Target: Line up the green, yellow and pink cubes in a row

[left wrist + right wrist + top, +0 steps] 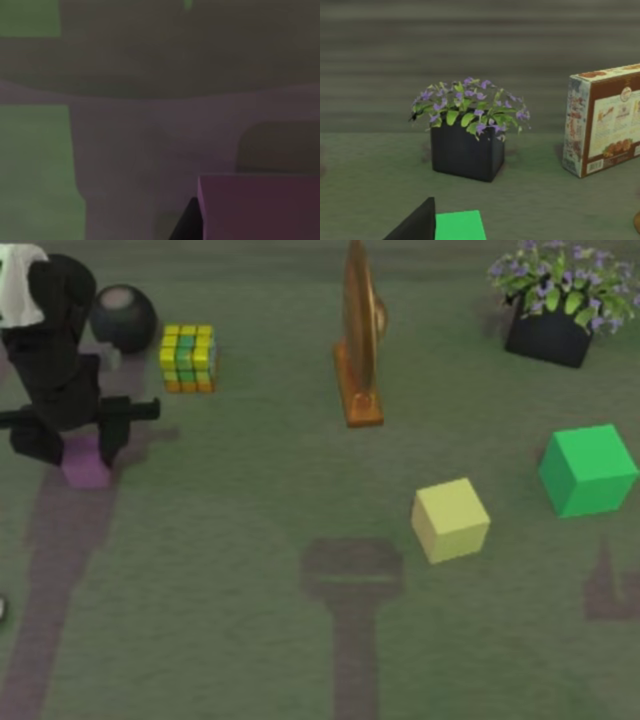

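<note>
Closest to the lens in the left wrist view, one pink cube [260,207] fills a corner, cut off by the frame edge, with a dark finger [187,222] beside it. From above, this pink cube [84,464] is seen at the table's left, mostly hidden beneath the left gripper [100,440]; whether the fingers are closed on it cannot be told. One yellow cube [450,520] and one green cube [588,469] are placed right of centre, apart from each other. One puzzle cube [187,358], one dark ball [123,316], one bronze stand [359,335] and one potted plant [560,300] are counted farther back. One box [605,125] is cropped in the right wrist view; the right gripper's state cannot be told.
</note>
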`<state>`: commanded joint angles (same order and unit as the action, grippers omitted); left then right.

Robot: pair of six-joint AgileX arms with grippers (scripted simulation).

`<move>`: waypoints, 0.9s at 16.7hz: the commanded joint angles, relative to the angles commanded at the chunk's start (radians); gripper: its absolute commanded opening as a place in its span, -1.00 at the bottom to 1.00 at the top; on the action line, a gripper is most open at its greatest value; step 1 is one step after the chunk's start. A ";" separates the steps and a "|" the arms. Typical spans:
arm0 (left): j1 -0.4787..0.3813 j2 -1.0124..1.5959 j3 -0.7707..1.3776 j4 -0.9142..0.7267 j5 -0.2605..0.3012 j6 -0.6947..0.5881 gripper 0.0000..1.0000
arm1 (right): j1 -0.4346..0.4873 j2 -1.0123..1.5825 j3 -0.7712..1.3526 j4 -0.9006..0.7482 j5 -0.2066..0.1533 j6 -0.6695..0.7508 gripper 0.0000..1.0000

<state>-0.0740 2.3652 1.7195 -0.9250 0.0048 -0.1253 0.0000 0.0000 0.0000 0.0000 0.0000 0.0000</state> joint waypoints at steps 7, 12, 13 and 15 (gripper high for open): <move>0.002 -0.033 0.010 -0.010 -0.004 0.003 -1.00 | 0.000 0.000 0.000 0.000 0.000 0.000 1.00; 0.012 -0.064 0.092 -0.127 -0.004 0.001 -1.00 | 0.000 0.000 0.000 0.000 0.000 0.000 1.00; 0.015 -0.075 0.117 -0.169 -0.004 0.001 -1.00 | 0.000 0.000 0.000 0.000 0.000 0.000 1.00; 0.020 -0.096 0.157 -0.228 -0.005 0.000 -1.00 | 0.000 0.000 0.000 0.000 0.000 0.000 1.00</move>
<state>-0.0544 2.2688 1.8769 -1.1526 -0.0004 -0.1248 0.0000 0.0000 0.0000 0.0000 0.0000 0.0000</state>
